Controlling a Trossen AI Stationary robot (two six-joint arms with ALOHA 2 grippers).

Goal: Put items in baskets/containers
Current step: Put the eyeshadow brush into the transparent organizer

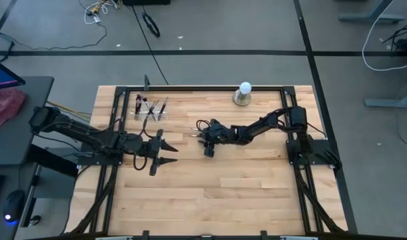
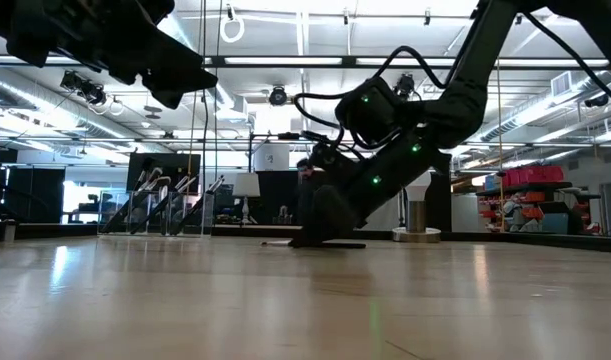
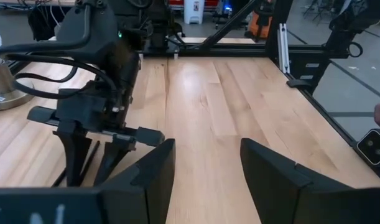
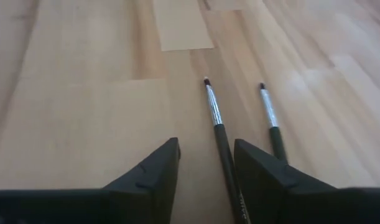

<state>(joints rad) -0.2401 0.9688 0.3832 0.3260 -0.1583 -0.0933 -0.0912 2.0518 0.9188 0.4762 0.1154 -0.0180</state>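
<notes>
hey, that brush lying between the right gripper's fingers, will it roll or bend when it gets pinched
The brush looks thin, straight and round-handled, so it probably stays stiff but may roll sideways on the smooth table. Lying flat between the right gripper fingers, its slim handle could slip.

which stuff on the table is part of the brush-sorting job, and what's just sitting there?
Job:
- brush between the right gripper fingers
- second brush beside it
- clear holder, brushes standing in it
- left gripper, waiting open above the table

Lying about:
- white ball on grey base

Stock count, table

Brushes lying loose [image 4: 218,134]: 2. Brushes standing in holder [image 1: 152,109]: about 4, exact number unclear. Clear holder [image 1: 153,116]: 1. White ball on base [image 1: 244,94]: 1. Arms: 2.
</notes>
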